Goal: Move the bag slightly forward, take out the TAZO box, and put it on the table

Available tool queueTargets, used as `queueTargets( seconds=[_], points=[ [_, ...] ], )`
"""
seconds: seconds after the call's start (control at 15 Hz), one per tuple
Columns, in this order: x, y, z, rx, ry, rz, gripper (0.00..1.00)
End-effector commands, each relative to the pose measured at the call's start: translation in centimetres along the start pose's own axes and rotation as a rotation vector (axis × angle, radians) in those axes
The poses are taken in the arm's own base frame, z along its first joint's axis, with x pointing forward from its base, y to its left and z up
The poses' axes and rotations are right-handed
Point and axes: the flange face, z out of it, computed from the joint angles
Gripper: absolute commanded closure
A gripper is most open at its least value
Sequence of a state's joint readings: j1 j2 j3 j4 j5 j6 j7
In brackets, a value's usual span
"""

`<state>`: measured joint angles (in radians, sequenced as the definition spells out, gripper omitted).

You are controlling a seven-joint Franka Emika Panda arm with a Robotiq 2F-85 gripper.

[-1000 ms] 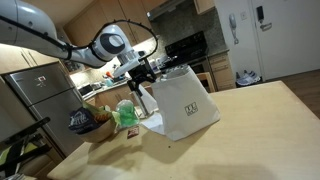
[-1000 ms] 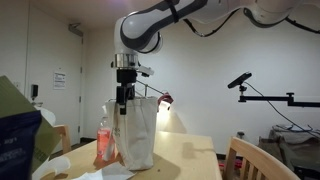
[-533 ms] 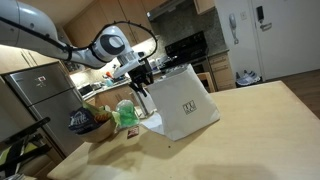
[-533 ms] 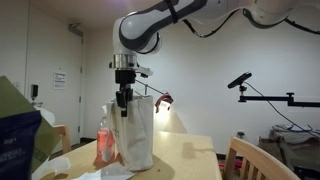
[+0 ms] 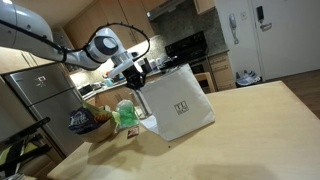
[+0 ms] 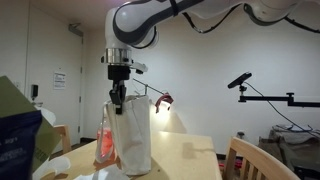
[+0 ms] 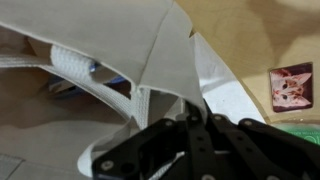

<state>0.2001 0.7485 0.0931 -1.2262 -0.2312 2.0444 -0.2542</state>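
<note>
Jaws clamped on the top rim of the bag, which stands below them on the table

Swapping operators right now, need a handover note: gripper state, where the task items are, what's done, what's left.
Gripper: shut on the top rim of the bag, coming in from above.
Bag: upright on the table.
TAZO box: likely the blue thing partly visible inside the bag, not out on the table.
Done: bag rim gripped.
Left: slide the bag forward, release it, take out the TAZO box, set it on the table.
</note>
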Motion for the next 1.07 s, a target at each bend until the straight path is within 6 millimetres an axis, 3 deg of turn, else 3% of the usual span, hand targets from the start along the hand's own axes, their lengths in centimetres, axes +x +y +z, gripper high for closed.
queueTargets(
  seconds=[0.0, 0.2, 0.47, 1.0],
  points=[
    [-0.4, -0.9, -2.1, -0.026, 0.033, -0.036, 0.99],
    [-0.8, -1.4, -2.4, -0.024, 0.043, -0.044, 0.99],
    [-2.7, -2.3, -2.0, -0.006, 0.028, -0.049, 0.99],
    [-6.9, -6.1, -1.5, 0.005, 0.068, -0.089, 0.99]
  ],
)
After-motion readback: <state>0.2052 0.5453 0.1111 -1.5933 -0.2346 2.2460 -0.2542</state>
